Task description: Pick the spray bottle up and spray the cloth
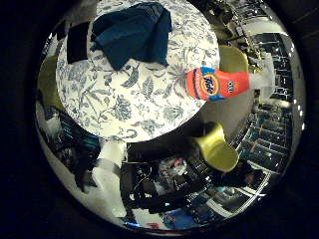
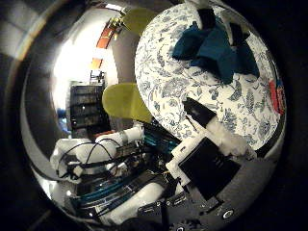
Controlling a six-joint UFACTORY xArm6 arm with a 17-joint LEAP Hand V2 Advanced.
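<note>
Right little finger side palm view gives you the round table (image 1: 124,107) from above, its cloth cover white with a blue-grey print of leaves and flowers. The spray bottle (image 1: 219,83) stands at the table's edge, at about three o'clock on the round top. Its body is orange-red with a blue and yellow label, and its upper part is white or clear and narrower than the body. The cloth (image 1: 133,33), dark teal-blue, lies crumpled in loose folds near the table's twelve o'clock edge, well apart from the bottle. A black shape shows just beside the cloth, towards the eleven o'clock edge; you cannot tell what it is.

Yellow-green chairs (image 1: 218,148) stand around the table on the floor below.

From the right thumb side palm view you see the hand (image 2: 211,149) high over the table, holding nothing. One white and black finger (image 2: 204,118) reaches out straight across the tabletop, so the fingers read as released, touching neither bottle nor cloth.
</note>
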